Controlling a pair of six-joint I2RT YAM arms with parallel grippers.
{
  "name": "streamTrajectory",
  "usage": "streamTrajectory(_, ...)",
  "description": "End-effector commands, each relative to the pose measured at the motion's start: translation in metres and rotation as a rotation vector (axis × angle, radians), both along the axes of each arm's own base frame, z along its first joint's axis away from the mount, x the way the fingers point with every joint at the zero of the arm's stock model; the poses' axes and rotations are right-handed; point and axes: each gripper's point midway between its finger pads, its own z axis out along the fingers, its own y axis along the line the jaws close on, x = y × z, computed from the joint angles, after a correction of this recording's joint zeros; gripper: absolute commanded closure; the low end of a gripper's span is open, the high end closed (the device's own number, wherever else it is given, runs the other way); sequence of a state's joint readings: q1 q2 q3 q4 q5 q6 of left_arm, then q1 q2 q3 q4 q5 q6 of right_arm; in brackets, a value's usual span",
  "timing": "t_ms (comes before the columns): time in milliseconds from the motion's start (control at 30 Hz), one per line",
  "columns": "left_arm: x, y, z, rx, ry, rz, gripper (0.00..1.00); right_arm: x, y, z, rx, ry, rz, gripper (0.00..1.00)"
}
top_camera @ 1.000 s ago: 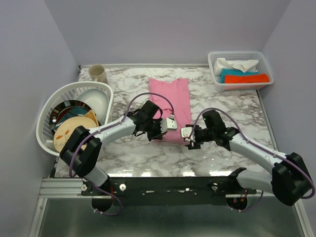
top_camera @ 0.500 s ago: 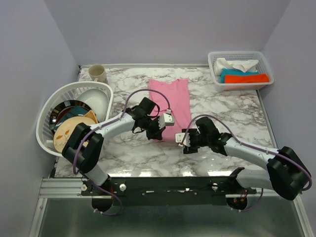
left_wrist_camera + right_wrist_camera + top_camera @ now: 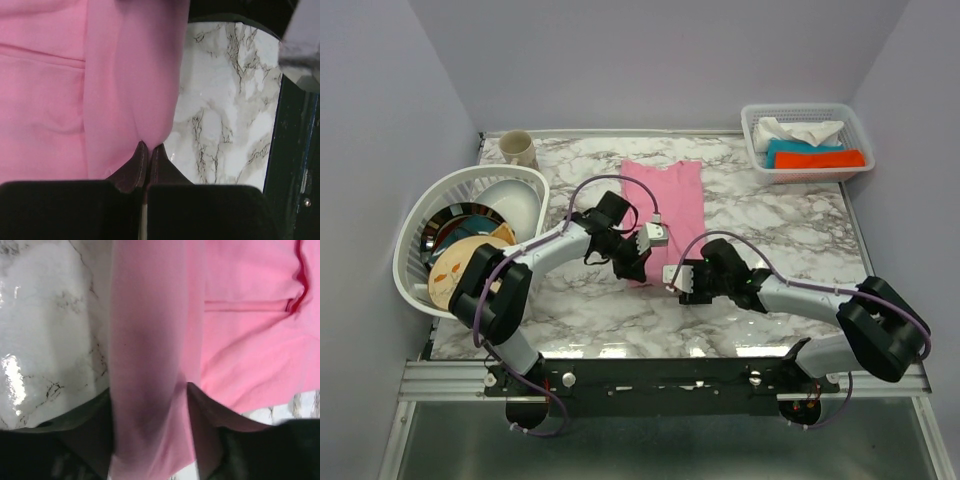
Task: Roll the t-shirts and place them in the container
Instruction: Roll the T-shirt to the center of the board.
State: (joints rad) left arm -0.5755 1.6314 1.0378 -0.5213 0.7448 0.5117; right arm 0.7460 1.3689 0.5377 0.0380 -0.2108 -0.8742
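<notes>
The pink t-shirt [image 3: 670,195] lies folded into a long strip on the middle of the marble table [image 3: 780,215]. Its near end is bunched into a short roll. My left gripper [image 3: 632,265] is at the roll's left end. In the left wrist view this gripper [image 3: 148,150] is shut on the edge of the pink fabric [image 3: 75,90]. My right gripper [image 3: 672,281] is at the roll's right end. In the right wrist view this gripper [image 3: 147,410] has the thick pink roll [image 3: 145,355] between its open fingers, with flat shirt [image 3: 250,340] beyond it.
A white dish basket [image 3: 412,235] with plates and a bowl stands at the left. A beige cup [image 3: 518,148] is at the back left. A white basket [image 3: 807,120] with folded cloths is at the back right.
My right gripper has swung left along the shirt's near end and closed in on it. My left gripper has shifted slightly away. The near end of the shirt has bunched up between them.
</notes>
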Motion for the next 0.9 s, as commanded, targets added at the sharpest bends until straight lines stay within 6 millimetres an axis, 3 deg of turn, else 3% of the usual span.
streamTrajectory(0, -0.013, 0.005, 0.004, -0.017, 0.066, -0.043, 1.00, 0.006, -0.016, -0.005, -0.079, 0.002, -0.071, 0.49)
streamTrajectory(67, -0.020, 0.011, 0.003, 0.008, 0.103, -0.057, 1.00, -0.002, -0.019, -0.005, -0.089, 0.046, -0.041, 0.66)
streamTrajectory(100, -0.021, 0.013, 0.003, 0.011, 0.098, -0.080, 1.00, -0.014, -0.022, -0.009, -0.110, 0.103, -0.013, 0.71)
streamTrajectory(167, -0.027, 0.019, 0.003, 0.037, 0.146, -0.095, 1.00, -0.014, -0.022, 0.002, -0.091, 0.139, 0.001, 0.79)
streamTrajectory(200, -0.028, 0.021, 0.003, 0.044, 0.150, -0.113, 1.00, -0.028, -0.024, 0.000, -0.096, 0.210, 0.042, 0.81)
streamTrajectory(267, -0.030, 0.026, 0.003, 0.066, 0.201, -0.109, 1.00, -0.030, -0.025, 0.012, -0.067, 0.253, 0.079, 0.82)
streamTrajectory(300, -0.031, 0.027, 0.004, 0.067, 0.215, -0.111, 1.00, -0.046, -0.026, 0.013, -0.064, 0.317, 0.146, 0.83)
streamTrajectory(367, -0.030, 0.029, 0.006, 0.068, 0.256, -0.100, 1.00, -0.043, -0.028, 0.023, -0.041, 0.345, 0.159, 0.85)
streamTrajectory(433, -0.031, 0.031, 0.007, 0.074, 0.289, -0.105, 1.00, -0.060, -0.035, 0.017, -0.069, 0.465, 0.211, 0.86)
streamTrajectory(467, -0.026, 0.029, 0.007, 0.068, 0.306, -0.102, 1.00, -0.049, -0.033, 0.026, -0.058, 0.473, 0.202, 0.87)
streamTrajectory(500, -0.028, 0.031, 0.010, 0.074, 0.339, -0.096, 1.00, -0.060, -0.038, 0.027, -0.070, 0.551, 0.224, 0.87)
streamTrajectory(533, -0.021, 0.027, 0.016, 0.064, 0.334, -0.092, 1.00, -0.056, -0.042, 0.020, -0.080, 0.612, 0.203, 0.88)
streamTrajectory(567, -0.022, 0.029, 0.014, 0.072, 0.382, -0.086, 1.00, -0.044, -0.038, 0.028, -0.067, 0.610, 0.202, 0.88)
streamTrajectory(600, -0.021, 0.029, 0.013, 0.076, 0.398, -0.084, 1.00, -0.047, -0.040, 0.032, -0.071, 0.653, 0.224, 0.88)
streamTrajectory(633, -0.014, 0.025, 0.017, 0.069, 0.393, -0.086, 1.00, -0.044, -0.043, 0.024, -0.081, 0.709, 0.213, 0.88)
streamTrajectory(700, -0.011, 0.027, 0.011, 0.091, 0.440, -0.078, 1.00, -0.037, -0.042, 0.030, -0.093, 0.745, 0.240, 0.88)
streamTrajectory(867, 0.004, 0.028, 0.001, 0.122, 0.478, -0.089, 1.00, -0.022, -0.046, 0.022, -0.119, 0.877, 0.248, 0.88)
